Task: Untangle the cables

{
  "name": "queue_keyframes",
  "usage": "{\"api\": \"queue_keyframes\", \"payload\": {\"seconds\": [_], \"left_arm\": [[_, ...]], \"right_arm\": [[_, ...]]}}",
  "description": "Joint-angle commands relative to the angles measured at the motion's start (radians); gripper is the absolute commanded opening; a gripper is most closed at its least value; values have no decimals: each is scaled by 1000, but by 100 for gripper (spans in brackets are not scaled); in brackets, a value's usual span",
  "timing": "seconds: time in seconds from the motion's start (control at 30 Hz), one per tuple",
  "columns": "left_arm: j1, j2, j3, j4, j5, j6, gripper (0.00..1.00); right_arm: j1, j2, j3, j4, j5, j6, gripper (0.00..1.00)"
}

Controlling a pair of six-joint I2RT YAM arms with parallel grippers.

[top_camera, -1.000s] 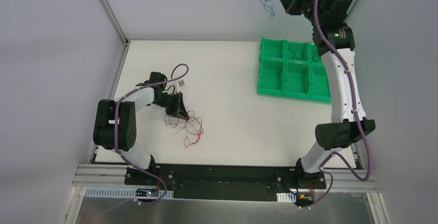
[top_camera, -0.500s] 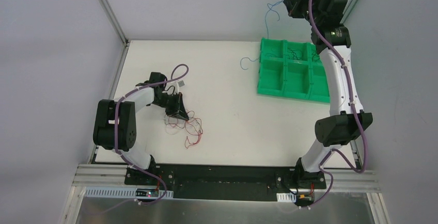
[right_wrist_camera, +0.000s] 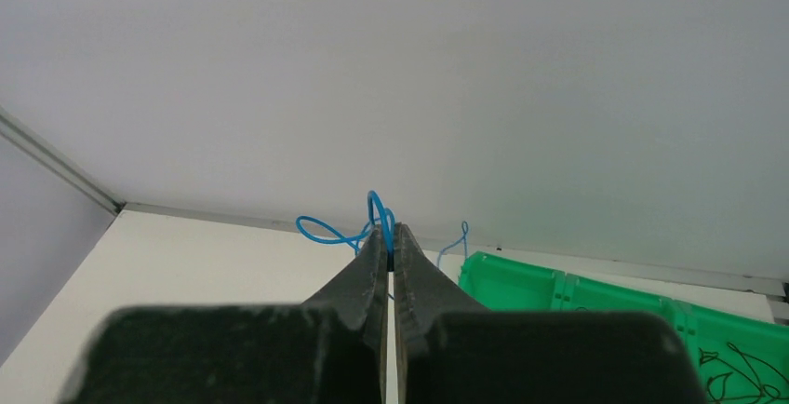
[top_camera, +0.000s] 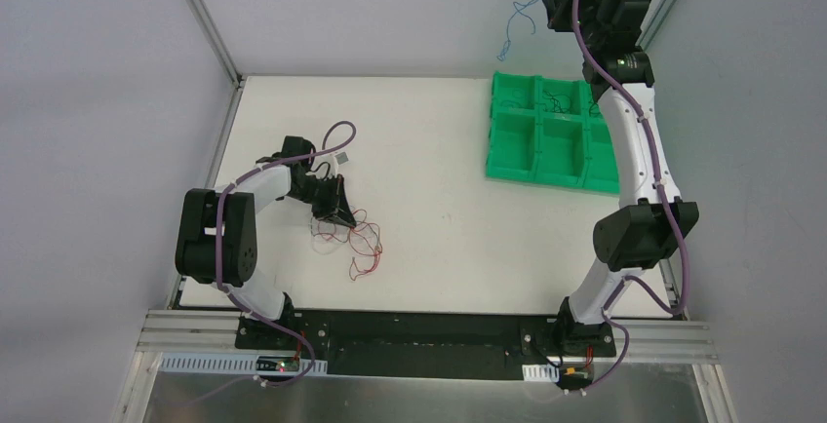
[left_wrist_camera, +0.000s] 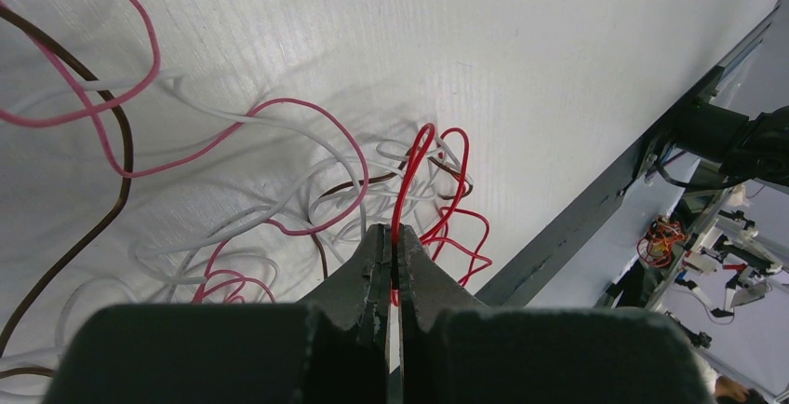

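Blue wire (top_camera: 511, 31) dangling free, pinched in the closed right gripper (top_camera: 552, 2) high beyond the far corner of the green tray (top_camera: 507, 165); some of the other cables (top_camera: 353, 240) heaped on the table (top_camera: 458, 218) at the left gripper (top_camera: 342, 216), others already in the tray.

Left wrist view: jaws clamped on a red loop (left_wrist_camera: 406, 181) rising from a knot of white, pink and brown strands; likely to drag the whole knot if lifted, the loop seemingly threaded among its neighbours.

Right wrist view: jaws shut on the blue wire at a curl; thin hold, liable to slip; liable too to miss the tray if released here.
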Motion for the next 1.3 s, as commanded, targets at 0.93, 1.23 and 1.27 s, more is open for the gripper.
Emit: {"api": "queue_keyframes", "payload": {"seconds": [0.93,1.23,1.27], "left_arm": [[6,45,66,-28,11,18,0],[5,55,74,-29,10,15,0],[5,56,74,-29,9,15,0]], "right_arm": [[-53,146,220,154,64,4,0],[-53,240,474,111,60,44,0],[-53,239,475,114,57,44,0]]}}
